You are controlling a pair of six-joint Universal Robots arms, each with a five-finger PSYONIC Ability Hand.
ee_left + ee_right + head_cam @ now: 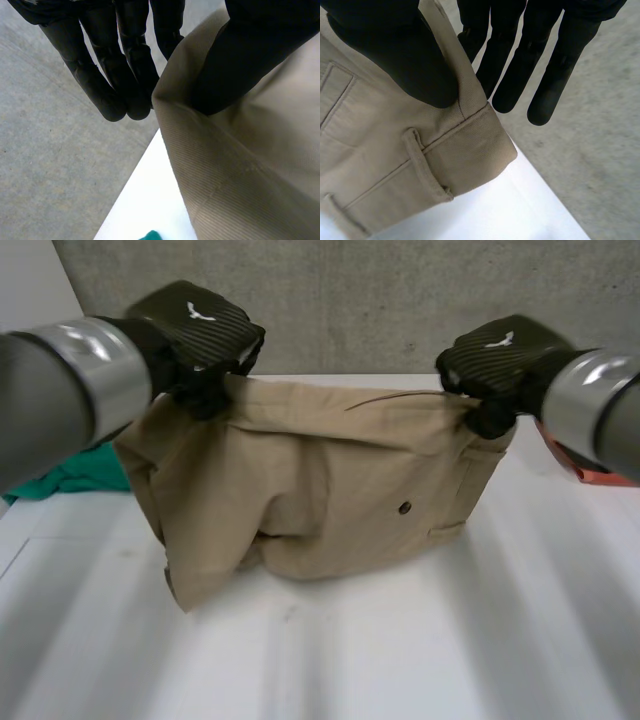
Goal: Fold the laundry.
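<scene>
A pair of tan trousers [320, 480] hangs folded between my two hands, its lower part hanging above the white table [420, 640]. My left hand [200, 330] pinches the cloth's upper left corner. In the left wrist view the thumb [250, 55] presses the tan cloth [240, 165] against the fingers [120, 70]. My right hand [500, 360] holds the upper right corner at the waistband. There its thumb [395, 55] clamps the tan cloth [395, 160] against the fingers [545, 65], close to a belt loop [422, 165]. A dark button [405, 507] shows on the front.
A green cloth [80, 475] lies on the table behind my left arm, and the left wrist view catches the green cloth's edge [152, 235]. A red-orange thing [580, 465] sits at the right behind my right arm. A concrete wall [350, 300] stands beyond the table's far edge.
</scene>
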